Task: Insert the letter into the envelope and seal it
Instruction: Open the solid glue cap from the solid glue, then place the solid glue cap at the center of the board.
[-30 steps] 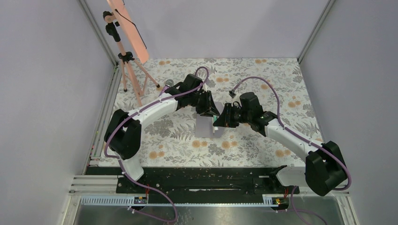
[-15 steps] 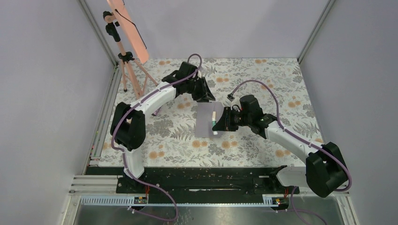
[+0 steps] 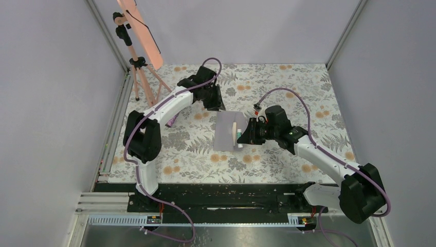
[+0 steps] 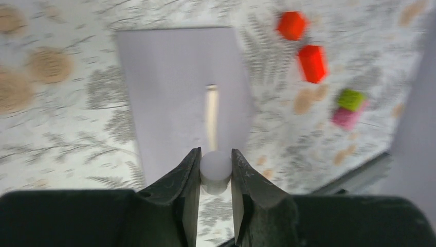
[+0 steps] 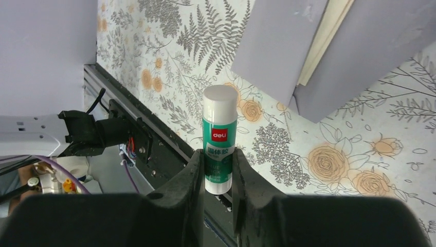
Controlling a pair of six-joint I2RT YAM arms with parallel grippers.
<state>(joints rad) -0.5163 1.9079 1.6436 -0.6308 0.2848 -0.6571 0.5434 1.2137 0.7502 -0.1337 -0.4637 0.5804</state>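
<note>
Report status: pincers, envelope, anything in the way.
Left pincer shut on white cap; right pincer shut on glue stick. Letter in envelope, cream edge showing. Nothing lying on it.

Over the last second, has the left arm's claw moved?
Yes. The left gripper has pulled back off the envelope, toward the tripod and far wall.

A tripod (image 3: 137,63) is set at the far left of a flowered tablecloth (image 3: 288,87). Red blocks (image 4: 312,63), a green one (image 4: 351,99) and a pink one (image 4: 345,117) are laid on it.
</note>
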